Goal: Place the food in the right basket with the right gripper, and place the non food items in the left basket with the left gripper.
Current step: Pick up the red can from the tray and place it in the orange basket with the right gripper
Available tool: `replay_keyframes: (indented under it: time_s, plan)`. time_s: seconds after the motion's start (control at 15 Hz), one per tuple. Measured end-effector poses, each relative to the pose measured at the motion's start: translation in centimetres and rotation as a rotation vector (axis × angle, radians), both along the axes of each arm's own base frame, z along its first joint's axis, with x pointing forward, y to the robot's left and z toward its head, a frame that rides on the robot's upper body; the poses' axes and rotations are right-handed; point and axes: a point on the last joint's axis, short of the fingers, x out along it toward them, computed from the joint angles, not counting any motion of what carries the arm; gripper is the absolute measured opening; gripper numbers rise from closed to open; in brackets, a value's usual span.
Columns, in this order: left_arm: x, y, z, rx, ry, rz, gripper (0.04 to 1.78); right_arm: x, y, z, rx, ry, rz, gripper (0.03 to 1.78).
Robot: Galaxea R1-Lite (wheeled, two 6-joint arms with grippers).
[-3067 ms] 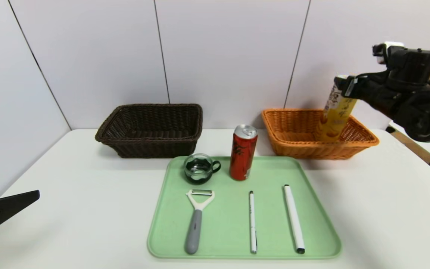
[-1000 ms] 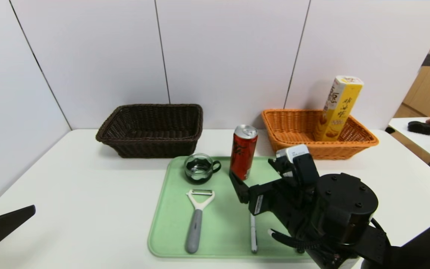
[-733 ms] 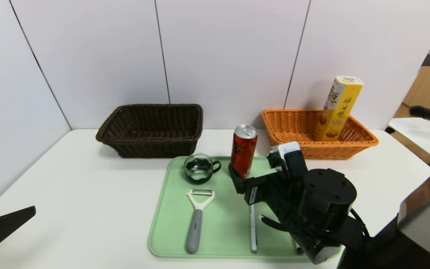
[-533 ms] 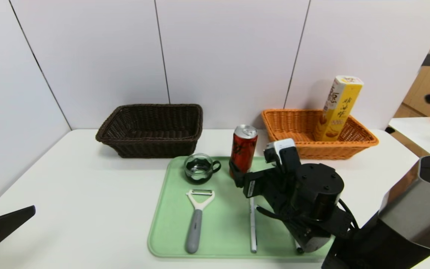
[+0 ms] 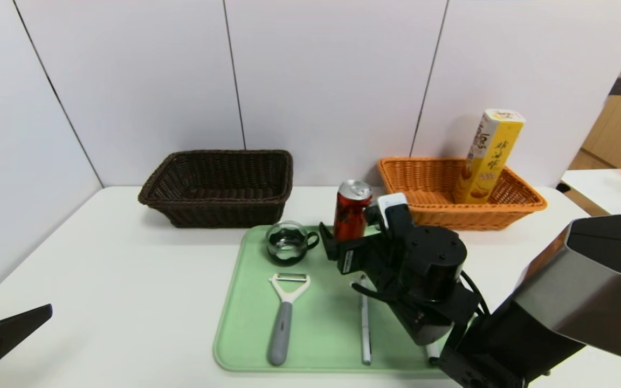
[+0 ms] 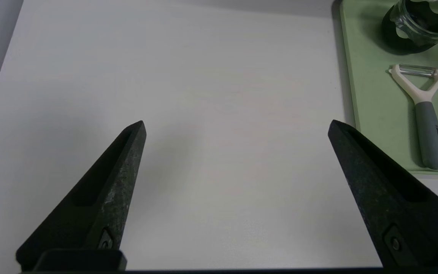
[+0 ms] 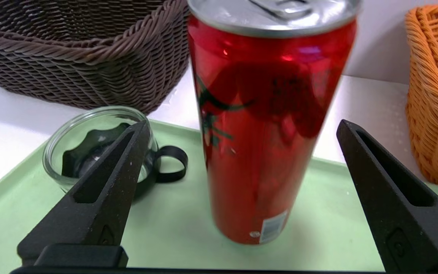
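We see the right gripper spread wide on the near side of the tall slim red drink can with silver top, its two black fingers flanking the can without touching it, holding nothing. The can stands upright at the far edge of the pale green plastic tray, just right of the small dark glass cup with handle. The tall yellow hexagonal snack box leans inside the orange woven wicker basket at far right. Our left gripper hangs wide open and empty over bare white table at near left.
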Motion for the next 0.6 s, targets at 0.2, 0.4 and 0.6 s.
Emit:
replay_keyframes:
  time_s: [0.2, 0.4, 0.6]
  plan:
    - [-0.3, 0.0, 0.0, 0.0, -0.007, 0.001, 1.69, 1.0, 0.4, 0.4, 0.006, -0.017, -0.011, 1.69]
    - [-0.6, 0.0, -0.2, 0.001, -0.012, 0.001, 1.69, 1.7, 0.4, 0.1, 0.001, -0.02, -0.025, 1.69]
    - [-0.9, 0.0, -0.3, 0.0, -0.016, 0.001, 1.69, 2.2, 0.5, -0.1, 0.001, -0.021, -0.033, 1.67]
